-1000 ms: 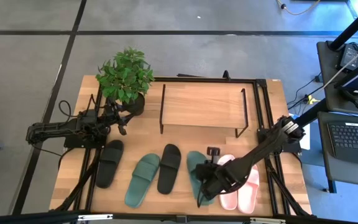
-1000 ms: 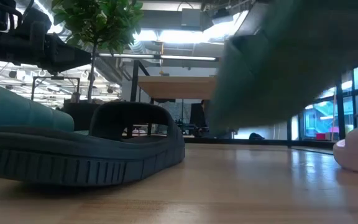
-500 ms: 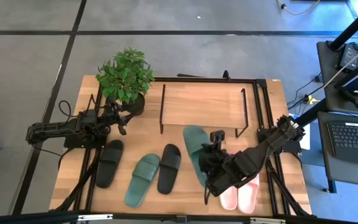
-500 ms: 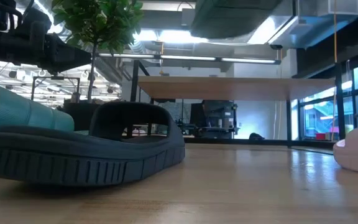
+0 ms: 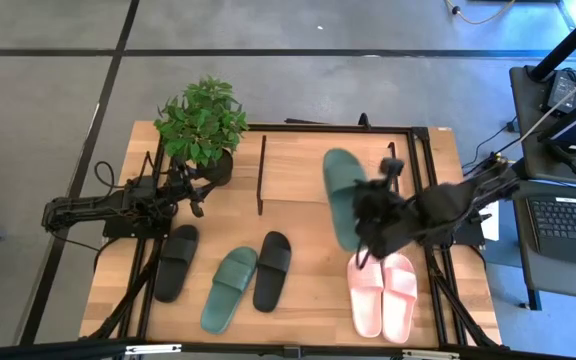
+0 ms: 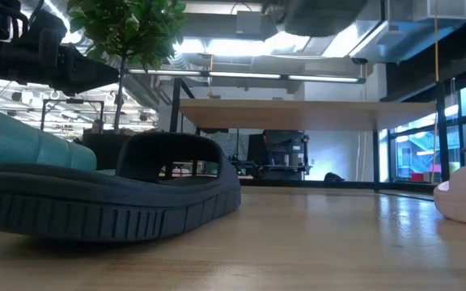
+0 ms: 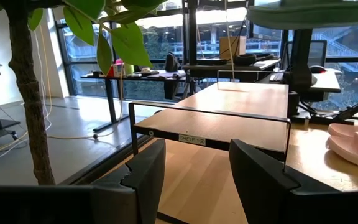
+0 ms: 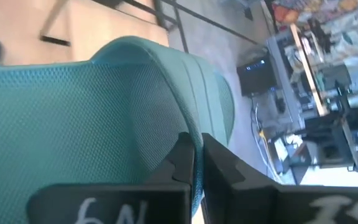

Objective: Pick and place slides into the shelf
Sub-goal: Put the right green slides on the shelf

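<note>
Overhead shot of a wooden counter (image 5: pixel 298 250) w/ two dark robot arms. Over the last sec the right claw (image 5: pixel 368 222) has lifted a dark green slide (image 5: pixel 341 195) off the front row, where it lay beside the pink pair, and swung it back and up; it now hangs over the right half of the shelf (image 5: pixel 298 165), toe toward the far edge, still airborne, not yet set down. In the right wrist view the claw fingers (image 8: pixel 185 158) are pinched nearly closed on the thin edge of the green strap (image 8: pixel 166 81). That puts the 1st of six slides approx. at its drop point; judging from this, lowering onto the top board is next. Still on the counter: the other green slide (image 5: pixel 228 288), two black slides (image 5: pixel 176 262) (image 5: pixel 272 270), the pink pair (image 5: pixel 384 292). The left claw (image 5: pixel 196 203) waits by the potted plant (image 5: pixel 201 122), fingers (image 7: pixel 143 168) partly open, holding nothing. Text: a small white label on the shelf front rail (image 7: pixel 192 139), seems to read "SHELF" plus digits, too small to confirm; white handwritten marks on the right claw body (image 8: pixel 107 214), not legible.
</note>
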